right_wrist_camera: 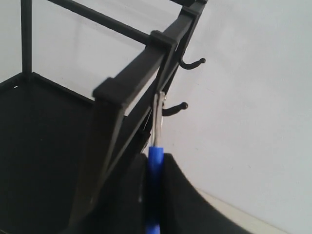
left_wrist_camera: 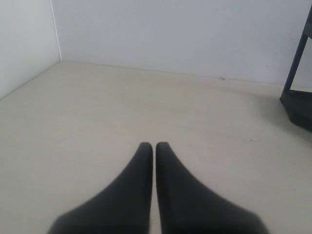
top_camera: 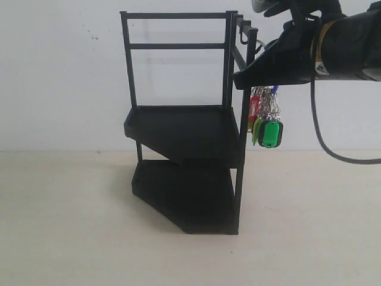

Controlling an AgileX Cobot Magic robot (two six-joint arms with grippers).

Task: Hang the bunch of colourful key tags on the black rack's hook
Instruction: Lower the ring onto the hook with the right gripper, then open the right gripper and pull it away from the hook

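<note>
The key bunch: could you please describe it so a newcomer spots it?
Find the tall black rack. By its right front post, under the right pincer, hangs the key bunch. It alone is colourful: green, yellow, red tags.

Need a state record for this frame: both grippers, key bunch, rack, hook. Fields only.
left gripper: shut, nothing between the fingers
right gripper: shut on the blue loop, up by the rack's top front post
key tag bunch: dangling under the right gripper, beside the post
black rack: upright on the table
hook: through the metal ring; ring looped over it
status: bunch on the hook, still held
</note>
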